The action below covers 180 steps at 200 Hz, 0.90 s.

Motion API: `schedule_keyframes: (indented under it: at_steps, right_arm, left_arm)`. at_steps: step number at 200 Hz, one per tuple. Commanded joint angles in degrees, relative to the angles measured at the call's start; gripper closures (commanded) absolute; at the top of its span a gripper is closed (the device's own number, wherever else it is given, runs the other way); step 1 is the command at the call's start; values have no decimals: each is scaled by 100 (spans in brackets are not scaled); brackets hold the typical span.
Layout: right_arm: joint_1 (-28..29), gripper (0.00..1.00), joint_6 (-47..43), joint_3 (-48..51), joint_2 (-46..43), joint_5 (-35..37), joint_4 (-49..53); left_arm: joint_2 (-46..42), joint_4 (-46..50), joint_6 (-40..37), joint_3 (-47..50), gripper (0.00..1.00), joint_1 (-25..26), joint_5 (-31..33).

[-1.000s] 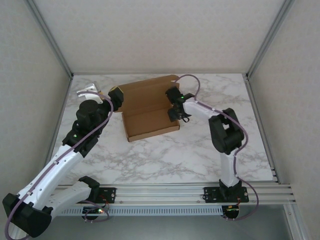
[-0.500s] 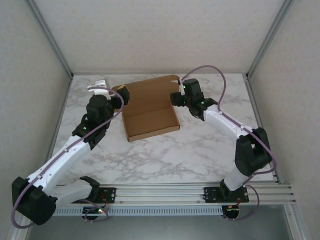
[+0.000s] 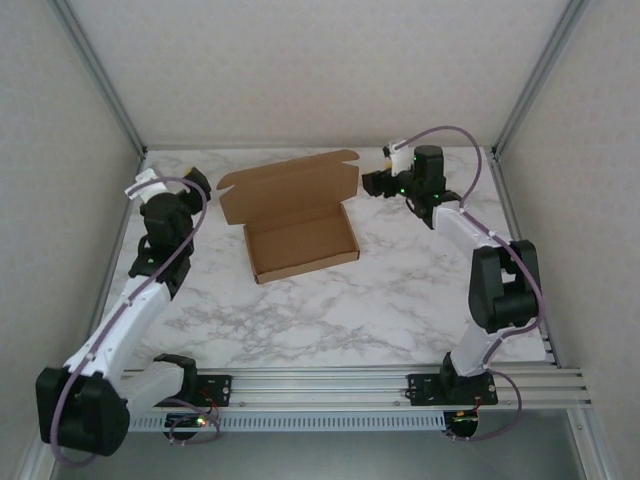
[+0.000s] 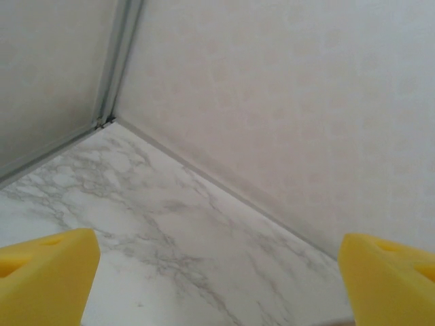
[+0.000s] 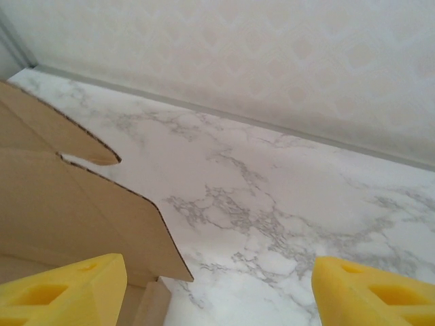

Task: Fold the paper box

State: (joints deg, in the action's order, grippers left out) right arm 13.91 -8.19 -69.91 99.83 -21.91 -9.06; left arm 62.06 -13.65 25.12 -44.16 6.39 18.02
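Table point(image 3: 400, 300): paper box point(image 3: 300, 215) sits mid-table with the tray open, lid laid back toward the far side, long axis left–right. Left gripper point(image 3: 197, 182) and right gripper point(image 3: 375, 183) flank the lid, fingers wide and empty. Right looks nearer, with the lid edge to its left.

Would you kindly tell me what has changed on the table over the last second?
Both drew away from the paper box: the left end effector leftward, the right end effector up and toward the far side. Both are open and hold nothing. The paper box stayed put, lid open.
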Motion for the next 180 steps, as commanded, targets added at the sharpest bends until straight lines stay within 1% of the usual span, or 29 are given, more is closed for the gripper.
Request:
schedule_keyframes:
  at_steps: [1,13,21,36,45,57,66,92,115,130,141,166,180]
  right_arm:
    - [34,26,-1075,-242,360,-1084,-90]
    - [21,27,-1370,-543,593,-1307,292]
    - [24,27,-1548,-717,735,-1392,448]
    - [-6,27,-1713,-847,931,-1473,342]
    - [-40,26,-1776,-898,1031,-1651,231]
    - [-66,26,-1898,-958,1169,-2044,133]
    - [-69,26,-2035,-1066,1291,-2195,178]
    - [-77,27,-2151,-1545,1690,-2391,386]
    - [-80,32,-2223,-2003,2033,-2628,733]
    - [-71,38,-2316,-2167,2143,-2761,959]
    - [-68,46,-2390,-2211,2148,-2804,1113]
    - [-67,69,-2595,-2150,2078,-2679,1361]
    - [-65,85,-2594,-2123,2034,-2608,1424]
  left_arm:
    - [635,-437,830,-151,9,-471,-160]
    - [1003,-585,1160,-180,10,-757,-463]
    - [1256,-877,1414,-183,9,-952,-717]
    - [1745,-1420,1784,-102,10,-1197,-1309]
    - [2012,-1582,1908,-139,11,-1273,-1572]
    - [2320,-1641,1917,-267,12,-1305,-1829]
    - [2474,-1656,1864,-356,12,-1307,-1993]
    - [2813,-1641,1658,-574,12,-1312,-2325]
    - [3081,-1717,1661,-692,12,-1319,-2707]
    - [3264,-1807,1740,-751,13,-1322,-3044]
    - [3367,-1889,1829,-769,14,-1316,-3249]
    - [3486,-1983,1943,-787,16,-1308,-3463]
    - [3484,-2018,1950,-778,16,-1299,-3501]
